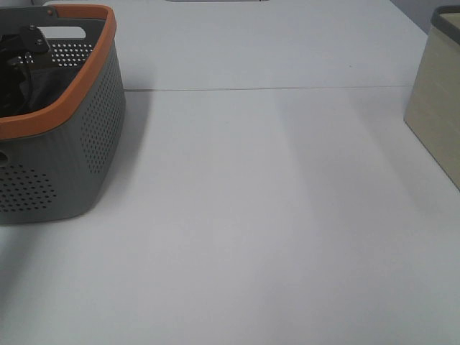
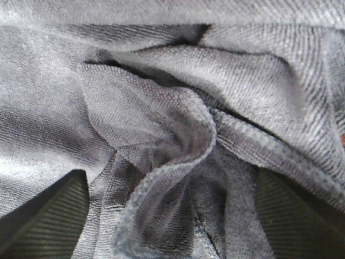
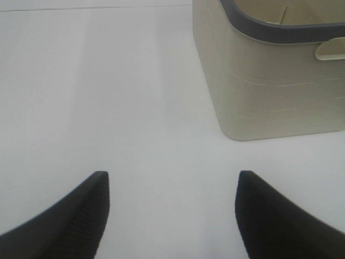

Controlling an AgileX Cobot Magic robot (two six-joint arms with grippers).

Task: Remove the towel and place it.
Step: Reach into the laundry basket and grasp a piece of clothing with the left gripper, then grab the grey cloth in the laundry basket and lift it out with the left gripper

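The basket (image 1: pixel 79 144) and the beige bin (image 1: pixel 438 122) run off the high view's edges, the towel (image 1: pixel 32 90) mostly hidden inside.

We see a pale grey-white tabletop (image 1: pixel 251 215), matte and plain, filling nearly the whole high view. 1 thin dark seam (image 1: pixel 287 89) crosses it from the left edge to the right edge, nearer the far edge, splitting it into 2 panels. The light is soft and even, with no hard-edged shadows. A faint broad shadow band (image 1: pixel 316 165) runs from the seam toward the near edge, and a darker soft shadow (image 1: pixel 136 144) lies near the left edge. Past the far right corner shows a dim grey sliver (image 1: pixel 424 11), too small to identify.
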